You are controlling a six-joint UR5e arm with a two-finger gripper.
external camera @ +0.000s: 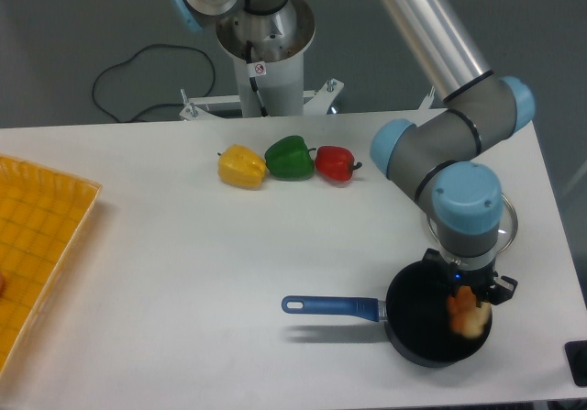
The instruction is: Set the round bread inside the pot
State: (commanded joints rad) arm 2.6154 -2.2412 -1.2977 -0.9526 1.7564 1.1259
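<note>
The round bread (466, 311), an orange lobed bun, is at my fingers over the pot (424, 323), at its right side. The pot is a black saucepan with a blue handle (332, 306) pointing left, near the table's front right. My gripper (468, 293) points straight down over the pot's right half, and the bun shows just below the wrist. The fingers are hidden by the wrist and the bun, so their state is unclear.
A yellow pepper (242, 167), a green pepper (290, 157) and a red pepper (335, 163) lie in a row at the back. A glass lid (506, 222) lies behind the pot, mostly hidden by the arm. A yellow tray (35, 245) fills the left edge.
</note>
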